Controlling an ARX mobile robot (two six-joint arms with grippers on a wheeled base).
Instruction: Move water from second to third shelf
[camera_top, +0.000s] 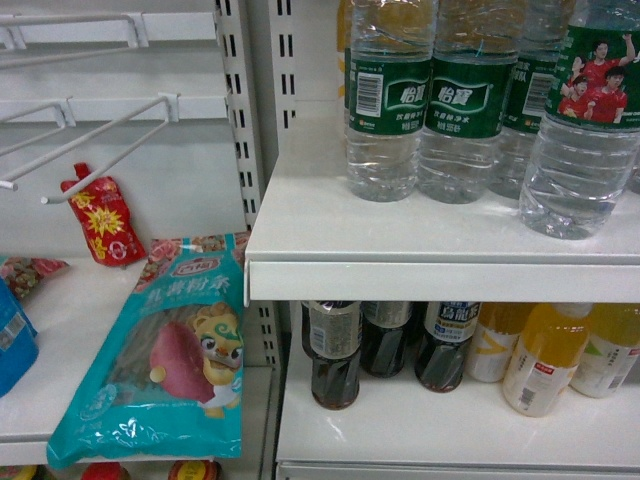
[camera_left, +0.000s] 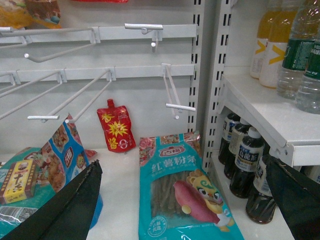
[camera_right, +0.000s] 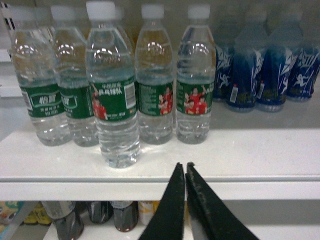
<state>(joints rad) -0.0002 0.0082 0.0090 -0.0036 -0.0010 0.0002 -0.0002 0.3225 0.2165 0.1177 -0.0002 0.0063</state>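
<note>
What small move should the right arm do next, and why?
Probably open the right claw and lift it toward the nearest clear ribbed plastic water bottle with the green label. In the right wrist view the claw's fingers are pressed together, holding nothing, and sit at the front edge of the white shelf, below and to the right of that bottle, which stands forward of the row.

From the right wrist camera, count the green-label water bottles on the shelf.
5 water bottles stand on the white shelf: one far left, one beside it, one forward near the edge, two right of that. More may hide behind.
</note>
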